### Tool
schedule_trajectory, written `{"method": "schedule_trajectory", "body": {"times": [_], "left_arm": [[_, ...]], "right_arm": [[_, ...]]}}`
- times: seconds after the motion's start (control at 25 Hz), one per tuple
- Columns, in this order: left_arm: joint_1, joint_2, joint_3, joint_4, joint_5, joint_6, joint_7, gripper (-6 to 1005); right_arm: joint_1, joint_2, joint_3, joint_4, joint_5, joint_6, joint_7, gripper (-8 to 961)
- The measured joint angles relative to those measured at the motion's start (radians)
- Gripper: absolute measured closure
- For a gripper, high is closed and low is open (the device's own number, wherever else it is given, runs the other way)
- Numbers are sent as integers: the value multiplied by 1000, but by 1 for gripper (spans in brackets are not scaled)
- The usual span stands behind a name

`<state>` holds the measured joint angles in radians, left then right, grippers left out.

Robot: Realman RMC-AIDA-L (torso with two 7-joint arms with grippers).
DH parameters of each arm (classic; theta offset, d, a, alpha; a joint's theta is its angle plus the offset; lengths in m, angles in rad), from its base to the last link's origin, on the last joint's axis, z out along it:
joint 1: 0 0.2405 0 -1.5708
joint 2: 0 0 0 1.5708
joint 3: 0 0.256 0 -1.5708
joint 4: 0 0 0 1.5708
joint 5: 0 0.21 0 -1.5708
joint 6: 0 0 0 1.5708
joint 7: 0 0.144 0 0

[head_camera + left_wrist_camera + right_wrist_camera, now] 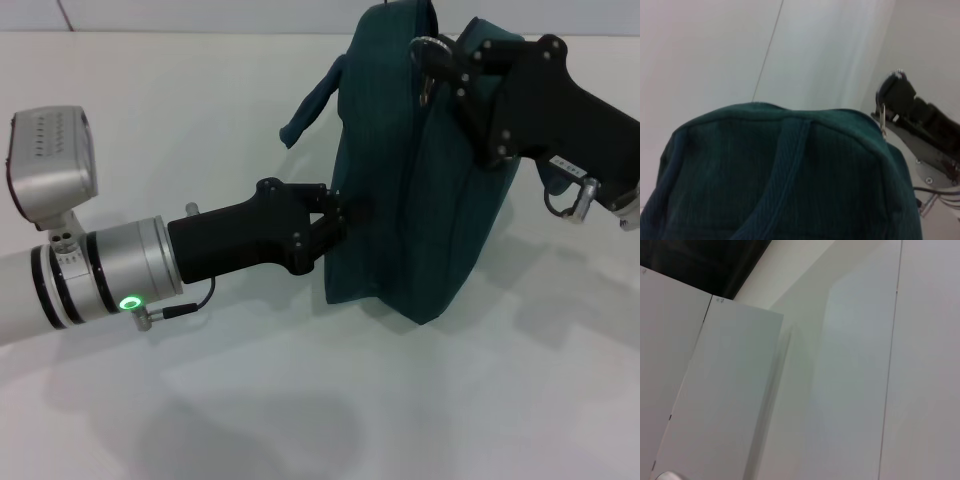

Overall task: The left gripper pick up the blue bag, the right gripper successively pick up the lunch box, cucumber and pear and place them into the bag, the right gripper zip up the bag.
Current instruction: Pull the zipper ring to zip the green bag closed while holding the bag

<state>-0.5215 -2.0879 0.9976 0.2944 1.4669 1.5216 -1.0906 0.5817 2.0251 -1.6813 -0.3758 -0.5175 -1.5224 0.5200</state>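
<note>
The blue bag [430, 200] stands upright on the white table, its top looking closed. My left gripper [335, 222] is closing on the fabric of the bag's left side, low down. My right gripper [440, 60] is at the top of the bag, shut on the ring zip pull [428, 45]. The left wrist view shows the bag [780, 180] close up with one handle strap, and the right gripper [892, 95] beyond it at the zip end. The lunch box, cucumber and pear are out of view. The right wrist view shows none of the task's things.
One loop handle [310, 100] hangs off the bag's left side. The white table [200, 400] runs in front of and to the left of the bag. White wall panels [840, 390] fill the right wrist view.
</note>
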Motion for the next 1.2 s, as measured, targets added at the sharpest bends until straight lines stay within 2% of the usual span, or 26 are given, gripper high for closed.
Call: {"method": "schedule_trajectory", "body": {"times": [0.32, 0.84, 1.08, 1.2], "left_arm": [[0, 0, -2, 8, -6, -5, -2, 922], [4, 4, 4, 9, 41, -9, 0, 931], [7, 5, 10, 10, 74, -5, 11, 931], [7, 5, 10, 11, 96, -3, 13, 931]], "right_arm": [[1, 0, -1, 0, 1, 3, 0, 877], [1, 1, 0, 0, 46, 26, 24, 871], [1, 1, 0, 1, 51, 59, 98, 868], [1, 0, 0, 0, 58, 68, 204, 867]]}}
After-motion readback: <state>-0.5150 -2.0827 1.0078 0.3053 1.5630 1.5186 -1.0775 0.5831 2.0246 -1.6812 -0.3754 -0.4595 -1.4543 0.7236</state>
